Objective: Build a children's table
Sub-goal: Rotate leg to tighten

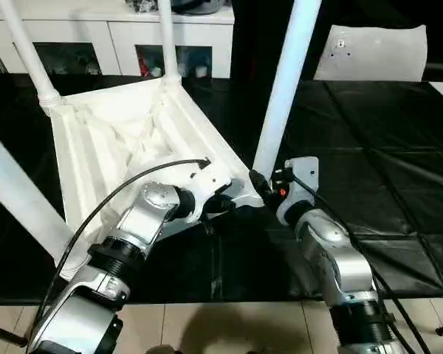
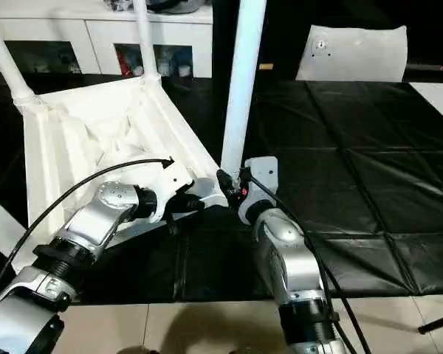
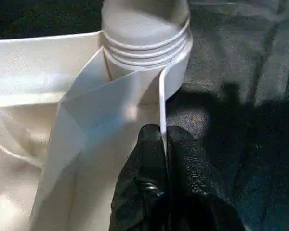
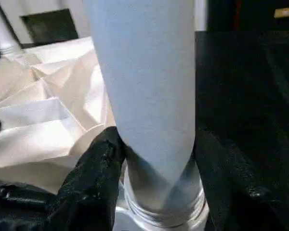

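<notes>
The children's table lies upside down on the black mat, its ribbed white top facing up. Several white legs stand in its corner sockets. The near right leg rises from the corner between my two grippers. My left gripper is shut on the top's thin rim beside that corner socket; the rim runs between its black fingertips. My right gripper holds the base of the near right leg, with one black finger pressed on each side just above the threaded socket.
White cabinets with glass doors stand behind the table. A flat white panel lies at the back right. The black mat stretches out to the right. Light floor shows at the front edge. A black cable loops over my left forearm.
</notes>
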Available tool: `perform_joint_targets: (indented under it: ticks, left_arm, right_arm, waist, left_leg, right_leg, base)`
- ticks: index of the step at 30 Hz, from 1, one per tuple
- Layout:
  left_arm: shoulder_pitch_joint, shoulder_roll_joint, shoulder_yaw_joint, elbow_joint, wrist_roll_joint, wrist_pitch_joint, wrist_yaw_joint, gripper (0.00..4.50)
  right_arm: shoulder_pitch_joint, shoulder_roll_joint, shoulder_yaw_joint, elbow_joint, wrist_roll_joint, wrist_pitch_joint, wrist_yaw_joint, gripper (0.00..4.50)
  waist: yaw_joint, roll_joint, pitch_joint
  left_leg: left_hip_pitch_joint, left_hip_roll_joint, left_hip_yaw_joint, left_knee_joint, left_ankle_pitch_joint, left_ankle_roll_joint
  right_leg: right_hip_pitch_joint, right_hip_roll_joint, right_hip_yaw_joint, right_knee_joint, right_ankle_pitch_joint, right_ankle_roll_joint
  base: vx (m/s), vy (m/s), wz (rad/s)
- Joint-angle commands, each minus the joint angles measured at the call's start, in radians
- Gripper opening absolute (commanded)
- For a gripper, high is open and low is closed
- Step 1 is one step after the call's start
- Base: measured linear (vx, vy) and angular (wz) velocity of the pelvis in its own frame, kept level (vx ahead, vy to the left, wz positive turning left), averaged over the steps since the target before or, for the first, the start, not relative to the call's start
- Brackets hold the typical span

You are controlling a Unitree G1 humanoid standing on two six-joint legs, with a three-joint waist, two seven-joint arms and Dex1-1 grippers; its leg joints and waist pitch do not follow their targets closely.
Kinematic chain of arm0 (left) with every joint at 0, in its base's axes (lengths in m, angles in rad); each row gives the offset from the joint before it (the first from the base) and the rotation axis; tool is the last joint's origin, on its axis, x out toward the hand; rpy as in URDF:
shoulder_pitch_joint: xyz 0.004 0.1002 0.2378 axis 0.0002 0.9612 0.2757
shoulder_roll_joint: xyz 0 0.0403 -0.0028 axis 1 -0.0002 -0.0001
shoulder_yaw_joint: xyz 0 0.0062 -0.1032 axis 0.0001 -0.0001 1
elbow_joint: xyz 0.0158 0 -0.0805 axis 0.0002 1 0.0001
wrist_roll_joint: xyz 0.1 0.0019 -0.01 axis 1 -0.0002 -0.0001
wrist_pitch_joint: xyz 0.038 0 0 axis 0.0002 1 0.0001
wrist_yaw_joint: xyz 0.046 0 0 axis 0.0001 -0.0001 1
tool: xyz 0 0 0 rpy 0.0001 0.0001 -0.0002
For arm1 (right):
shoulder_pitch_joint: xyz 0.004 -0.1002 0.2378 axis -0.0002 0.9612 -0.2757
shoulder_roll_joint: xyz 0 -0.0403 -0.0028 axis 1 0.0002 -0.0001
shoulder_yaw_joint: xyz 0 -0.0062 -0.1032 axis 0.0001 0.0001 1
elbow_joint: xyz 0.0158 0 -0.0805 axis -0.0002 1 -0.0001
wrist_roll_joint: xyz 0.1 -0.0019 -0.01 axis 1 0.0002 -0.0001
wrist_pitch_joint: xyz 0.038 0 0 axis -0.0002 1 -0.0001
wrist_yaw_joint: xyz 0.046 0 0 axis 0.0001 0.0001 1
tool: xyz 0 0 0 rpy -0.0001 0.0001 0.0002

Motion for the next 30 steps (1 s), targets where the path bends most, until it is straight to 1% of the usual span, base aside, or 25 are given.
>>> perform_joint_targets:
  ticks: [1, 2, 3, 4, 5, 6, 7, 10, 11, 12, 13, 14, 16, 18, 19, 20, 21, 23, 24, 25, 26, 27, 28, 29, 30]
  left_arm:
    - [-0.025, 0.008, -0.016, -0.016, -0.011, -0.076, -0.041, 0.00]
    - [-0.019, 0.022, -0.019, -0.011, -0.011, -0.098, -0.065, 0.00]
    - [-0.009, 0.042, -0.022, -0.008, -0.014, -0.118, -0.101, 0.00]
    - [-0.008, 0.043, -0.022, -0.008, -0.014, -0.119, -0.102, 0.00]
    - [-0.001, 0.059, -0.023, -0.005, -0.016, -0.141, -0.132, 0.00]
    - [0.012, 0.089, -0.031, -0.001, -0.023, -0.190, -0.196, 0.00]
    - [0.012, 0.089, -0.031, -0.001, -0.023, -0.190, -0.196, 0.00]
    - [0.026, 0.124, -0.036, 0.005, -0.044, -0.246, -0.280, 0.00]
    - [0.028, 0.128, -0.035, 0.005, -0.051, -0.251, -0.297, 0.00]
    - [0.031, 0.143, -0.040, 0.004, -0.069, -0.276, -0.357, 0.00]
    - [0.031, 0.152, -0.045, 0.004, -0.076, -0.288, -0.387, 0.00]
    - [0.031, 0.152, -0.045, 0.004, -0.076, -0.288, -0.387, 0.00]
    - [0.028, 0.166, -0.056, 0.010, -0.079, -0.312, -0.433, 0.00]
    - [0.023, 0.176, -0.065, 0.019, -0.075, -0.330, -0.464, 0.00]
    - [0.007, 0.192, -0.084, 0.037, -0.071, -0.371, -0.533, 0.00]
    - [0.007, 0.192, -0.084, 0.037, -0.071, -0.371, -0.533, 0.00]
    - [-0.003, 0.197, -0.096, 0.044, -0.071, -0.392, -0.572, 0.00]
    - [-0.003, 0.197, -0.096, 0.044, -0.071, -0.392, -0.572, 0.00]
    - [-0.011, 0.197, -0.104, 0.050, -0.070, -0.408, -0.601, 0.00]
    - [-0.015, 0.197, -0.109, 0.051, -0.070, -0.413, -0.616, 0.00]
    - [-0.020, 0.196, -0.115, 0.051, -0.070, -0.420, -0.634, 0.00]
    - [-0.026, 0.195, -0.122, 0.051, -0.068, -0.426, -0.648, 0.00]
    - [-0.031, 0.192, -0.127, 0.052, -0.068, -0.434, -0.661, 0.00]
    - [-0.031, 0.192, -0.128, 0.052, -0.068, -0.435, -0.661, 0.00]
    - [-0.036, 0.189, -0.132, 0.053, -0.068, -0.439, -0.670, 0.00]
  right_arm:
    - [0.052, -0.026, 0.057, -0.017, 0.022, -0.001, 0.084, 2.81]
    - [0.067, -0.049, 0.050, -0.031, 0.027, -0.016, 0.107, 2.95]
    - [0.087, -0.078, 0.033, -0.057, 0.050, -0.012, 0.143, 3.10]
    - [0.087, -0.080, 0.032, -0.058, 0.051, -0.011, 0.145, 3.10]
    - [0.102, -0.105, 0.019, -0.078, 0.067, -0.006, 0.173, 3.15]
    - [0.123, -0.154, 0.004, -0.120, 0.105, 0.013, 0.243, 3.39]
    - [0.123, -0.154, 0.004, -0.120, 0.105, 0.013, 0.243, 3.48]
    - [0.141, -0.234, -0.008, -0.180, 0.164, 0.054, 0.367, 3.71]
    - [0.142, -0.251, -0.006, -0.186, 0.168, 0.051, 0.392, 3.92]
    - [0.141, -0.305, -0.003, -0.194, 0.184, 0.044, 0.471, 3.92]
    - [0.139, -0.330, -0.001, -0.194, 0.191, 0.038, 0.508, 4.06]
    - [0.139, -0.330, -0.001, -0.194, 0.191, 0.038, 0.508, 4.06]
    - [0.130, -0.370, -0.001, -0.187, 0.207, 0.034, 0.564, 4.36]
    - [0.119, -0.394, 0.001, -0.179, 0.218, 0.034, 0.603, 4.36]
    - [0.094, -0.448, 0.030, -0.152, 0.209, 0.012, 0.694, 4.36]
    - [0.094, -0.448, 0.030, -0.152, 0.209, 0.012, 0.694, 4.36]
    - [0.077, -0.474, 0.050, -0.130, 0.206, -0.001, 0.754, 4.36]
    - [0.077, -0.474, 0.050, -0.130, 0.206, -0.001, 0.754, 4.36]
    - [0.064, -0.492, 0.064, -0.114, 0.212, -0.003, 0.804, 4.36]
    - [0.057, -0.501, 0.073, -0.105, 0.213, -0.003, 0.828, 4.10]
    - [0.046, -0.512, 0.085, -0.091, 0.215, 0.000, 0.862, 4.02]
    - [0.033, -0.522, 0.100, -0.076, 0.213, 0.002, 0.892, 3.99]
    - [0.023, -0.529, 0.112, -0.063, 0.211, 0.001, 0.919, 3.99]
    - [0.022, -0.529, 0.112, -0.062, 0.211, 0.002, 0.921, 3.76]
    - [0.011, -0.533, 0.122, -0.051, 0.211, 0.006, 0.943, 3.76]
  waist:
    - [0.000, 0.008, -0.059]
    - [-0.002, 0.008, -0.058]
    - [-0.002, 0.003, -0.058]
    - [-0.002, 0.006, -0.057]
    - [-0.001, 0.001, -0.056]
    - [0.000, 0.000, -0.056]
    - [0.003, 0.002, -0.057]
    - [0.006, -0.001, -0.056]
    - [0.006, -0.001, -0.056]
    - [0.008, -0.008, -0.058]
    - [0.009, -0.006, -0.057]
    - [0.010, -0.004, -0.057]
    - [0.016, -0.009, -0.058]
    - [0.019, -0.010, -0.058]
    - [0.025, -0.013, -0.057]
    - [0.027, -0.012, -0.057]
    - [0.029, -0.014, -0.056]
    - [0.031, -0.011, -0.057]
    - [0.031, -0.016, -0.058]
    - [0.031, -0.016, -0.059]
    - [0.032, -0.018, -0.058]
    - [0.033, -0.016, -0.059]
    - [0.035, -0.017, -0.058]
    - [0.035, -0.017, -0.058]
    - [0.035, -0.019, -0.058]
  left_leg:
    - [0.001, 0.057, -0.019, -0.062, -0.089, 0.047]
    - [0.000, 0.057, -0.018, -0.063, -0.098, 0.046]
    - [0.001, 0.058, -0.018, -0.063, -0.115, 0.045]
    - [0.000, 0.059, -0.018, -0.064, -0.120, 0.046]
    - [0.000, 0.057, -0.017, -0.063, -0.120, 0.048]
    - [-0.002, 0.056, -0.018, -0.063, -0.119, 0.051]
    - [0.001, 0.060, -0.017, -0.062, -0.111, 0.056]
    - [0.002, 0.060, -0.016, -0.063, -0.115, 0.062]
    - [0.001, 0.062, -0.016, -0.063, -0.114, 0.062]
    - [-0.001, 0.059, -0.016, -0.061, -0.111, 0.067]
    - [0.000, 0.062, -0.015, -0.061, -0.095, 0.073]
    - [-0.001, 0.061, -0.014, -0.060, -0.095, 0.074]
    - [0.000, 0.060, -0.013, -0.059, -0.095, 0.078]
    - [0.001, 0.059, -0.012, -0.058, -0.095, 0.081]
    - [0.002, 0.060, -0.010, -0.058, -0.095, 0.079]
    - [0.003, 0.060, -0.011, -0.058, -0.096, 0.079]
    - [0.002, 0.061, -0.010, -0.058, -0.096, 0.079]
    - [0.003, 0.064, -0.011, -0.058, -0.091, 0.079]
    - [0.003, 0.065, -0.011, -0.059, -0.087, 0.081]
    - [0.001, 0.064, -0.011, -0.057, -0.080, 0.083]
    - [0.001, 0.064, -0.010, -0.057, -0.078, 0.086]
    - [0.001, 0.064, -0.009, -0.055, -0.074, 0.088]
    - [0.002, 0.066, -0.008, -0.054, -0.075, 0.091]
    - [0.002, 0.066, -0.008, -0.054, -0.075, 0.091]
    - [0.002, 0.066, -0.008, -0.054, -0.070, 0.092]
  right_leg:
    - [0.057, -0.112, 0.061, -0.072, -0.048, -0.189]
    - [0.057, -0.111, 0.061, -0.073, -0.061, -0.189]
    - [0.058, -0.112, 0.061, -0.076, -0.088, -0.185]
    - [0.057, -0.115, 0.062, -0.076, -0.105, -0.185]
    - [0.059, -0.113, 0.061, -0.081, -0.116, -0.180]
    - [0.059, -0.113, 0.062, -0.080, -0.126, -0.177]
    - [0.057, -0.114, 0.064, -0.077, -0.121, -0.171]
    - [0.053, -0.112, 0.062, -0.079, -0.137, -0.169]
    - [0.055, -0.114, 0.062, -0.077, -0.135, -0.171]
    - [0.057, -0.114, 0.061, -0.077, -0.136, -0.172]
    - [0.054, -0.115, 0.063, -0.075, -0.118, -0.174]
    - [0.054, -0.116, 0.062, -0.075, -0.118, -0.177]
    - [0.053, -0.116, 0.060, -0.075, -0.131, -0.178]
    - [0.051, -0.116, 0.060, -0.077, -0.144, -0.176]
    - [0.051, -0.116, 0.061, -0.080, -0.170, -0.167]
    - [0.050, -0.116, 0.060, -0.079, -0.177, -0.166]
    - [0.049, -0.116, 0.060, -0.079, -0.178, -0.165]
    - [0.048, -0.116, 0.060, -0.075, -0.163, -0.169]
    - [0.049, -0.117, 0.058, -0.073, -0.146, -0.176]
    - [0.052, -0.117, 0.058, -0.072, -0.133, -0.181]
    - [0.051, -0.117, 0.057, -0.071, -0.128, -0.185]
    - [0.051, -0.117, 0.056, -0.070, -0.118, -0.191]
    - [0.050, -0.117, 0.057, -0.069, -0.111, -0.196]
    - [0.050, -0.117, 0.057, -0.069, -0.111, -0.196]
    - [0.051, -0.117, 0.055, -0.067, -0.101, -0.204]
  base:
    - [0.000, 0.000, 0.00]
    - [0.000, 0.000, 0.00]
    - [0.000, 0.000, 0.00]
    - [0.000, 0.000, 0.00]
    - [0.000, 0.000, 0.00]
    - [0.000, 0.000, 0.00]
    - [0.000, 0.000, 0.00]
    - [0.000, 0.000, 0.00]
    - [0.000, 0.000, 0.00]
    - [0.000, 0.000, 0.00]
    - [0.000, 0.000, 0.00]
    - [0.000, 0.000, 0.00]
    - [0.000, 0.000, 0.00]
    - [0.000, 0.000, 0.00]
    - [0.000, 0.000, 0.00]
    - [0.000, 0.000, 0.00]
    - [0.000, 0.000, 0.00]
    - [0.000, 0.000, 0.00]
    - [0.000, 0.000, 0.00]
    - [0.000, 0.000, 0.00]
    - [0.000, 0.000, 0.00]
    - [0.000, 0.000, 0.00]
    - [0.000, 0.000, 0.00]
    - [0.000, 0.000, 0.00]
    - [0.000, 0.000, 0.00]
